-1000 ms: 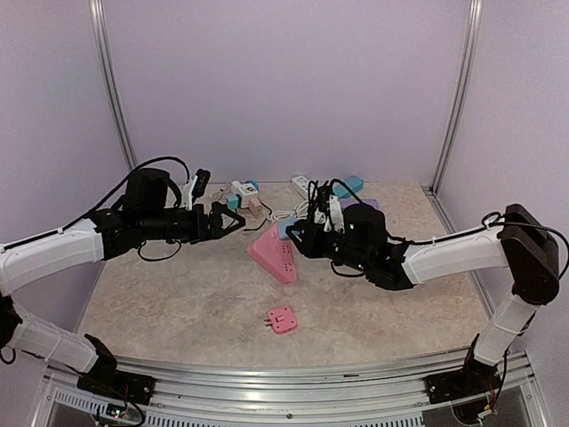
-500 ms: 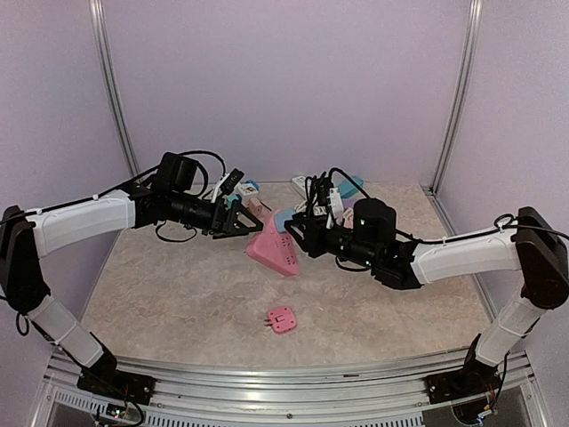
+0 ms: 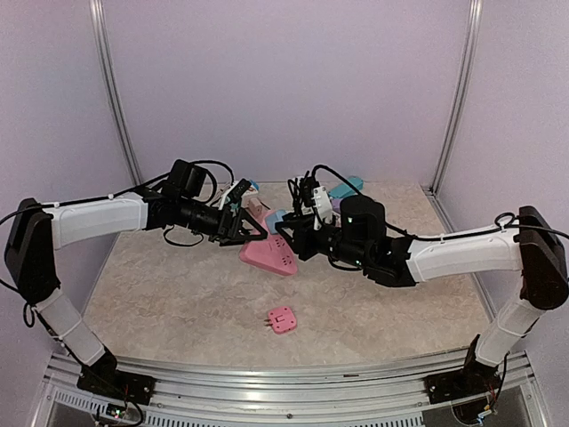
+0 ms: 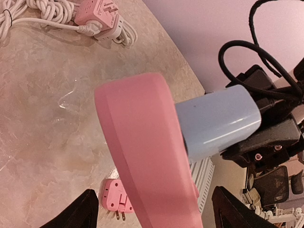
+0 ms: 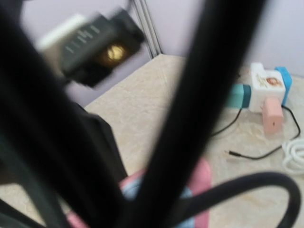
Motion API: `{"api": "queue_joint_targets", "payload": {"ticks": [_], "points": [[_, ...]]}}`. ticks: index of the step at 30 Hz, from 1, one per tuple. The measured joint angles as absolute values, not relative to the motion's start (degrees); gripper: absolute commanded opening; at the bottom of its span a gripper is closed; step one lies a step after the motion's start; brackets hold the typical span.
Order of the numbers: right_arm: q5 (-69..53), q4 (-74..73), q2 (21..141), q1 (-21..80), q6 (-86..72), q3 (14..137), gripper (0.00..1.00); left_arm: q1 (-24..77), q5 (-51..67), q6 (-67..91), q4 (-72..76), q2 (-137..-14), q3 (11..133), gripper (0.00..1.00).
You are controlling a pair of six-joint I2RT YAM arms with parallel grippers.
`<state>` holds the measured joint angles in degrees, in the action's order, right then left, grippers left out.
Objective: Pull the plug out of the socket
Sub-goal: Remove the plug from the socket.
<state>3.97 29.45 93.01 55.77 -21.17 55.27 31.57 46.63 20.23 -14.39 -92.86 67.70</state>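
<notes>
A pink wedge-shaped socket [image 3: 267, 255] hangs tilted over the table's middle, with a light blue plug [image 3: 276, 217] stuck in its upper face. My right gripper [image 3: 293, 237] is shut on the plug [image 4: 216, 123] from the right. My left gripper [image 3: 250, 233] is open on the socket's left, and the pink socket [image 4: 142, 147] fills the gap between its black fingers [image 4: 84, 211] with room on both sides. In the right wrist view black cables hide the jaws; only bits of the plug [image 5: 135, 189] and the socket [image 5: 202, 176] show.
A small pink adapter [image 3: 282, 318] lies prongs out on the table in front of the socket. Several adapters and coiled white cords [image 3: 246, 192] are heaped at the back. A pink cube adapter [image 4: 97, 13] on a white cord sits far off in the left wrist view.
My left arm has swung right to the socket and its jaws have narrowed around it. My right arm has carried the socket and plug slightly left.
</notes>
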Motion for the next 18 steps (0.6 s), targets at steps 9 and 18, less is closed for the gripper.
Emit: {"api": "queue_joint_targets", "payload": {"ticks": [9, 18], "points": [[6.5, 27.0, 95.8, 57.5, -18.2, 59.1, 0.0, 31.6, 46.5, 20.8, -13.6, -93.9, 67.1, 0.65], [9.4, 23.7, 97.4, 58.7, -15.8, 61.3, 0.0, 30.9, 46.1, 21.0, -13.3, -93.9, 66.5, 0.61]]}}
